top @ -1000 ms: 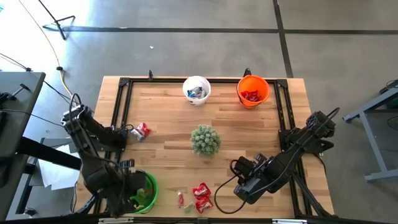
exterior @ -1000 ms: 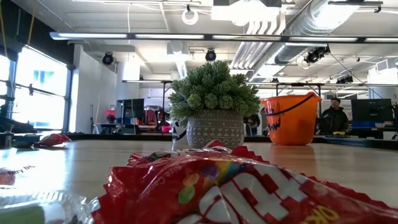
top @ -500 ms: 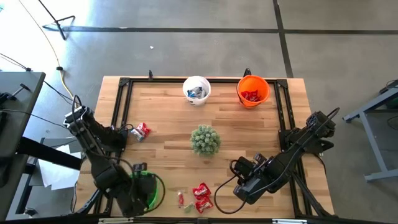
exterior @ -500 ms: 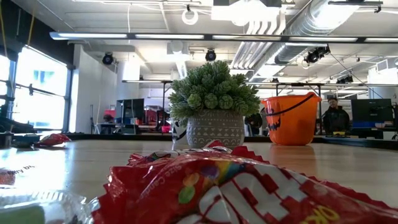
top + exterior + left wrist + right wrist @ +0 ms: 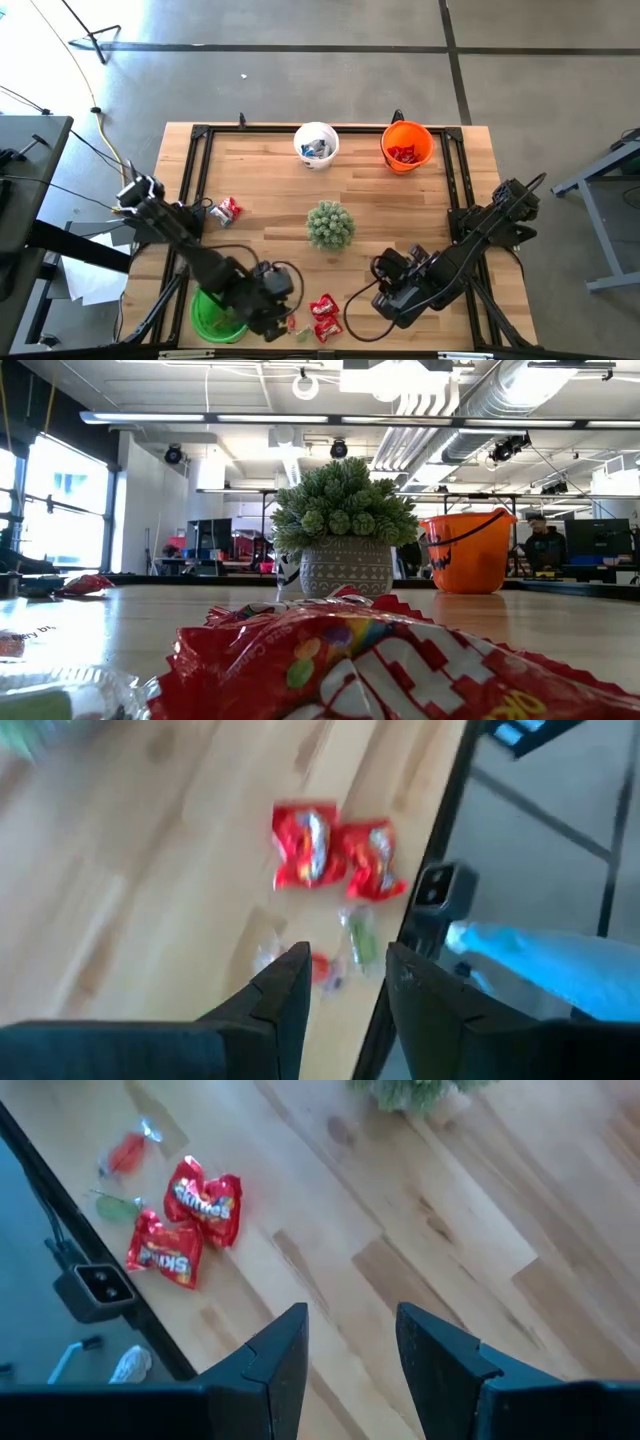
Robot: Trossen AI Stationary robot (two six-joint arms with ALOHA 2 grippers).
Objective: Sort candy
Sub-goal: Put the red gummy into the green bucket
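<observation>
Hovering over small candy (image 5: 340, 945), left claw (image 5: 345, 982) gapes empty.

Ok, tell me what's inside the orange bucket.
In the high view the orange bucket holds shiny red packets, piled at its middle. How many, or anything beneath them, cannot be told. In the low view its wall hides the contents.

The left gripper (image 5: 343, 982) occupies the near edge of the view, its two dark fingers (image 5: 285, 985) parted with nothing between them. Beyond the fingertips lies the wooden tabletop (image 5: 150, 870). Two shiny red candy packets (image 5: 335, 857) lie side by side, touching. At the 5 o'clock side of the packets lie a small green wrapped piece (image 5: 358, 937) and a small red-orange piece (image 5: 323, 969), near each other. A dark table-edge rail (image 5: 430, 890) runs alongside the candy.
</observation>
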